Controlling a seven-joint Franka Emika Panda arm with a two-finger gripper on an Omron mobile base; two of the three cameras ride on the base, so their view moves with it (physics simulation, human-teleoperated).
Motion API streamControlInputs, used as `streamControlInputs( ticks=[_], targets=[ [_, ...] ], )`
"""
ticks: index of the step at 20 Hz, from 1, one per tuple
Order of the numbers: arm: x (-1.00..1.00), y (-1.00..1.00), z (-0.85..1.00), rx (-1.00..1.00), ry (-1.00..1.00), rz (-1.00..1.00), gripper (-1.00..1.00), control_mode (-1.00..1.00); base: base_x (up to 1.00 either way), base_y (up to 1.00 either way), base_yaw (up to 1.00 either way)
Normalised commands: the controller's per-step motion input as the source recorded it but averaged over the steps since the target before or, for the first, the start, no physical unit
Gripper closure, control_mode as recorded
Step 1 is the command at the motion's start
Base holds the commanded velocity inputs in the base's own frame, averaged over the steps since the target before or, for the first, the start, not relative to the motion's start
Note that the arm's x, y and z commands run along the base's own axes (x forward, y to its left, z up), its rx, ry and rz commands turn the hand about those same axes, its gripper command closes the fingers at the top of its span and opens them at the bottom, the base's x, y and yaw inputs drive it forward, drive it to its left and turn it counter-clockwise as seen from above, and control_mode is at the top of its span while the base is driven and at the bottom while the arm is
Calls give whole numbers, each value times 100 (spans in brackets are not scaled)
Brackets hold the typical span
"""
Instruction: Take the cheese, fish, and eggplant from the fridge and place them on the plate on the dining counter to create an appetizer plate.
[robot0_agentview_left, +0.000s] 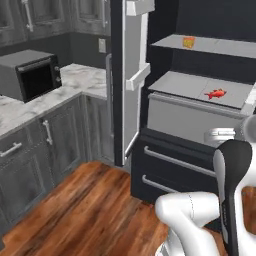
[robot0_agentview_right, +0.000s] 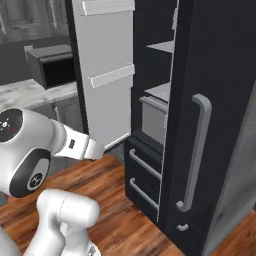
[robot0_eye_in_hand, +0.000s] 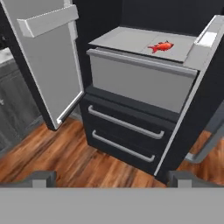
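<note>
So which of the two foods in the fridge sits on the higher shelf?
The cheese, a small yellow-orange wedge, sits on the upper shelf. The red fish lies one shelf down, just above the grey drawer.

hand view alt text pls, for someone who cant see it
An open fridge seen from above and in front, with a red fish lying on a pale grey shelf over a grey drawer. Its left door stands swung open over a wood floor, and the open gripper points at the fridge's lower black drawers.
</note>
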Motion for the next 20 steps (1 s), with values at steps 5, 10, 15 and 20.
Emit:
streamControlInputs(
  ticks=[5, 10, 15, 20],
  targets=[
    [0, 0, 0, 0, 0, 0, -100, 100, 0, 23, -42],
    [0, 0, 0, 0, 0, 0, -100, 100, 0, 66, -44],
    [0, 0, 0, 0, 0, 0, -100, 100, 1, 98, -41],
    [0, 0, 0, 0, 0, 0, -100, 100, 5, 92, -40]
  ],
)
